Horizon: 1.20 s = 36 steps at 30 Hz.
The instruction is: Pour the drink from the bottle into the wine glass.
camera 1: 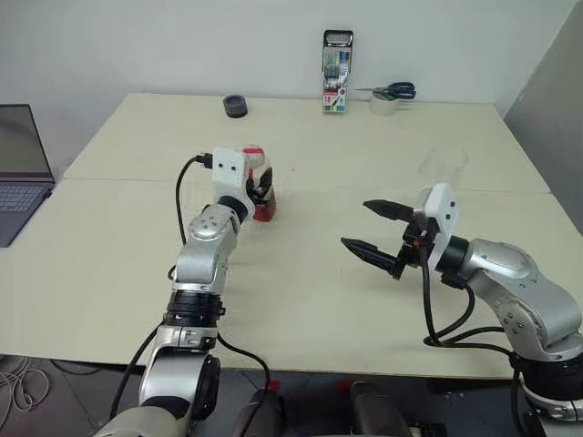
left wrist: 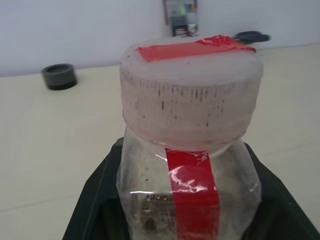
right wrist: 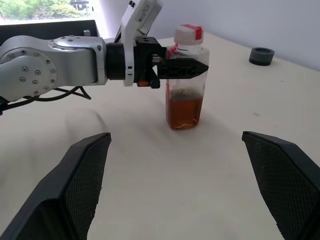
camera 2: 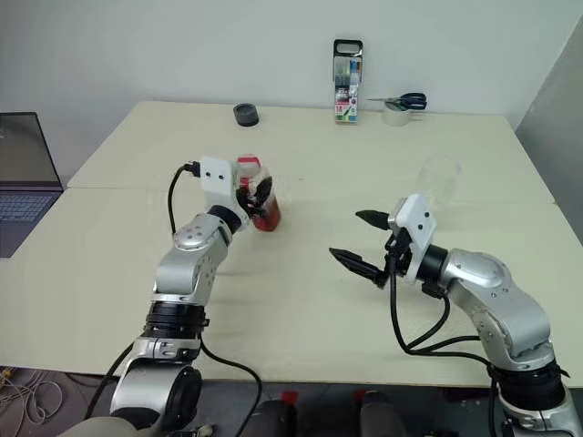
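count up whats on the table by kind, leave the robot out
bottle: 1
wine glass: 1
marker pack: 1
scissors: 1
tape roll: 1
dark round cap-like thing: 1
laptop: 1
total: 7

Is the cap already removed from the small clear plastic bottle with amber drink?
No: the whitish cap with red tape sits on the small clear plastic bottle, which the left hand clamps around its upper part.

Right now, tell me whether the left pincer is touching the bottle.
Touching. The right wrist view shows the left pincer clamped on the bottle just below its cap, no gap visible.
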Motion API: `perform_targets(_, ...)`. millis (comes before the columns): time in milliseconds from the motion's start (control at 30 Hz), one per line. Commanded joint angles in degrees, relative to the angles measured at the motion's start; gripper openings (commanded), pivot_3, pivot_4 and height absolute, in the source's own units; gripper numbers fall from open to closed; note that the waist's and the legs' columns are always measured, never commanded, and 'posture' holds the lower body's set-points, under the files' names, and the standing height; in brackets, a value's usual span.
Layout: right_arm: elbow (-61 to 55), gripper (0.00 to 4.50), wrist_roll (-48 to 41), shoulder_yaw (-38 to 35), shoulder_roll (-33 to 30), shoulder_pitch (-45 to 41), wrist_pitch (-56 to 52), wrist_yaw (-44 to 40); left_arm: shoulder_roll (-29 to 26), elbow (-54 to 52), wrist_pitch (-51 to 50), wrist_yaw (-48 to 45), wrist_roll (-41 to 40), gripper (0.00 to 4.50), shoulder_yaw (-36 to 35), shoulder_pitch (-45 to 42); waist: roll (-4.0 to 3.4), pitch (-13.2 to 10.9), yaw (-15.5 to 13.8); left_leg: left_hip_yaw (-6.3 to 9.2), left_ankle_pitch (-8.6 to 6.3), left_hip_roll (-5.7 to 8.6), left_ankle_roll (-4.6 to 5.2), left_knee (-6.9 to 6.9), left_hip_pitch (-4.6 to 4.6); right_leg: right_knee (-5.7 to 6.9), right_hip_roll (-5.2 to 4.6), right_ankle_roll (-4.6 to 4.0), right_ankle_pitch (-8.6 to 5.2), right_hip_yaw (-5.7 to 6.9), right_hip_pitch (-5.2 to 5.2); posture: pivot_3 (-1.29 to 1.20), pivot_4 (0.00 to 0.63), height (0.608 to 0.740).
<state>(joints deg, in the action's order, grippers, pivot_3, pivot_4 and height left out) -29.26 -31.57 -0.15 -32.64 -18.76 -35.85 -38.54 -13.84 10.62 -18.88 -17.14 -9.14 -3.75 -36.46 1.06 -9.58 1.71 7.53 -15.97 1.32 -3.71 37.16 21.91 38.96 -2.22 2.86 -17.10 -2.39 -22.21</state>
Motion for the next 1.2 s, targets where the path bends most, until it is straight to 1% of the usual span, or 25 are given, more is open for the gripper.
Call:
perform_targets(33, -3.43, 4.5, -0.53, -1.73, -0.88, 0.35, -0.92, 1.45, -1.32, -4.77, 0.8, -5.35, -3.12, 1.92, -0.08, 0.19, 0.0, 0.0, 0.0, -0.01, 0.0, 0.0, 0.0, 0.0, 0.0, 0.0, 0.0, 0.0, 0.0, -0.01, 0.0, 0.0, 0.15, 0.74)
perform_targets(167, -5.45, 4.5, -0.23, -2.25, -2.0, 0.22, -4.02, 4.1, -2.56, -5.78, 0.09, -13.21, -6.77, 1.92, 0.89, 0.64, 0.0, 0.0, -0.02, 0.01, 0.0, 0.01, 0.0, 0.01, 0.0, 0.0, 0.0, 0.0, 0.0, 0.0, 0.01, 0.0, 0.15, 0.74)
perform_targets(233, -6.75, 4.5, -0.09, -2.78, -2.64, 0.28, -4.54, 4.94, -3.35, -5.43, 1.48, -17.03, -7.27, 1.92, 2.01, 0.43, 0.0, 0.0, -0.02, -0.01, 0.0, 0.01, 0.0, 0.01, 0.01, 0.0, 0.0, 0.0, 0.0, 0.0, 0.01, 0.0, 0.15, 0.74)
perform_targets(433, -11.52, 4.5, -2.25, -5.5, -3.2, 1.57, -7.16, 7.82, -3.21, -0.88, 2.16, -32.13, -12.26, 1.92, 4.37, -3.96, 0.0, 0.0, -0.02, -0.04, -0.01, 0.02, 0.01, 0.01, 0.05, -0.01, 0.0, 0.0, 0.0, 0.03, 0.02, 0.0, 0.15, 0.74)
perform_targets(500, -12.77, 4.5, -3.66, -5.91, -2.8, 1.1, -8.86, 9.12, -3.69, 0.64, 2.23, -37.59, -12.59, 1.92, 6.09, -5.44, 0.0, 0.0, 0.0, -0.07, -0.01, 0.02, 0.03, 0.02, 0.05, 0.0, 0.02, 0.0, 0.0, 0.03, 0.02, 0.0, 0.15, 0.74)
perform_targets(567, -13.67, 4.5, -4.66, -5.53, -2.47, -0.46, -11.96, 11.39, -4.31, 3.08, 4.76, -42.7, -11.19, 1.92, 8.47, -7.02, 0.0, 0.0, 0.12, -0.11, -0.01, 0.02, 0.04, 0.02, 0.04, 0.0, 0.02, 0.0, 0.0, 0.03, 0.02, 0.0, 0.15, 0.74)
perform_targets(667, -14.01, 4.5, -6.35, -5.22, -1.44, -3.24, -15.51, 14.29, -4.62, 6.33, 7.99, -47.31, -9.98, 1.92, 10.41, -8.88, -0.01, 0.0, 0.33, -0.16, -0.03, 0.0, 0.06, -0.01, 0.02, 0.0, 0.04, 0.0, 0.0, -0.01, 0.0, 0.0, 0.15, 0.74)
perform_targets(733, -13.42, 4.5, -6.68, -4.06, -0.1, -6.65, -17.02, 16.12, -4.53, 9.35, 10.52, -50.82, -9.37, 1.92, 11.5, -10.67, -0.01, -0.01, 0.4, -0.14, -0.03, -0.02, 0.08, -0.01, 0.0, 0.01, 0.06, -0.01, 0.0, 0.0, 0.0, 0.0, 0.15, 0.74)
perform_targets(833, -12.49, 4.5, -7.08, -2.93, 1.69, -10.22, -18.86, 17.83, -4.08, 12.55, 13.12, -54.04, -9.2, 1.92, 11.81, -12.36, -0.02, -0.01, 0.37, -0.12, -0.04, -0.01, 0.11, -0.01, 0.03, 0.02, 0.06, -0.01, -0.01, 0.01, -0.02, 0.0, 0.15, 0.74)
perform_targets(967, -11.81, 4.5, -8.0, -1.52, 3.62, -13.06, -20.36, 18.7, -3.59, 15.23, 14.26, -55.42, -8.73, 1.92, 11.68, -13.71, -0.02, -0.01, 0.25, -0.05, -0.05, 0.02, 0.12, -0.02, 0.08, 0.0, 0.04, -0.01, -0.01, 0.02, -0.02, 0.0, 0.15, 0.74)
perform_targets(1200, -7.62, 4.5, -4.67, 2.14, 5.0, -15.7, -19.42, 19.64, -3.17, 16.5, 15.58, -57.11, -8.13, 1.92, 11.87, -13.99, -0.02, -0.01, 0.31, 0.05, -0.05, 0.02, 0.12, -0.01, 0.09, 0.02, 0.03, -0.01, 0.0, 0.02, -0.06, 0.0, 0.15, 0.74)
